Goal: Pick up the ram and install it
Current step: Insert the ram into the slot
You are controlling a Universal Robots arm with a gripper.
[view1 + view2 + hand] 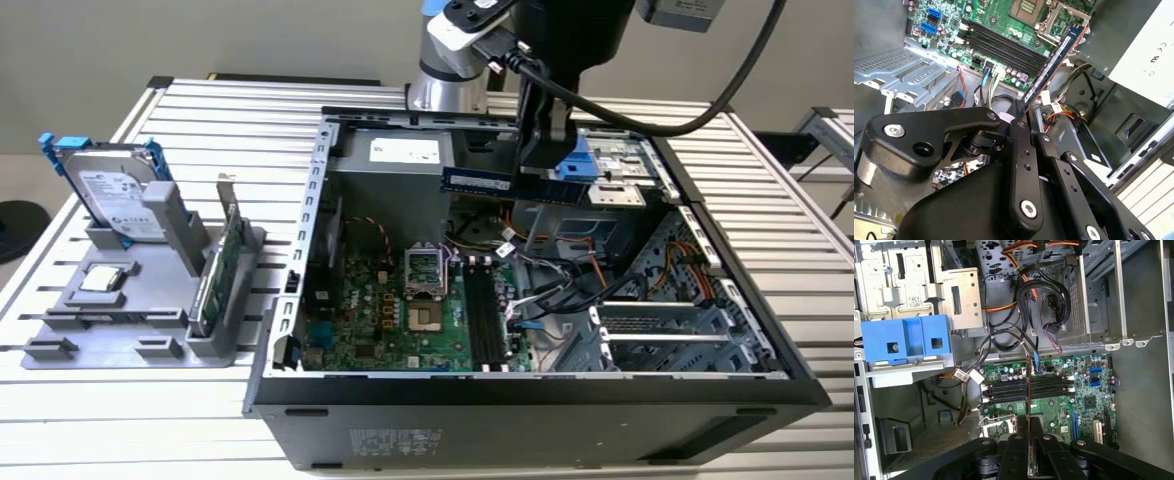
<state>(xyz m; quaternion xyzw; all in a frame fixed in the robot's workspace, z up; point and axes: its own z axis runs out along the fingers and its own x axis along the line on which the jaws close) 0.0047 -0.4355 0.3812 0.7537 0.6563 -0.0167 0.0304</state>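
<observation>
The ram (514,183) is a long blue stick that hangs level above the open computer case (534,395), near its back wall. My gripper (542,168) comes down from above and is shut on the stick's upper edge. In both wrist views the ram (1054,62) (1028,385) juts out from between my black fingers (1018,131) (1017,441), over the green motherboard (387,310). The dark memory slots (483,318) (1004,46) (1004,390) lie below the stick, which is well above them and touches nothing.
At the exterior view's left a grey stand (134,340) holds a silver hard drive with blue rails (114,190) and a green card (227,262). Inside the case are cable bundles (1024,335), a blue plastic bracket (904,337) and metal drive cages (667,335).
</observation>
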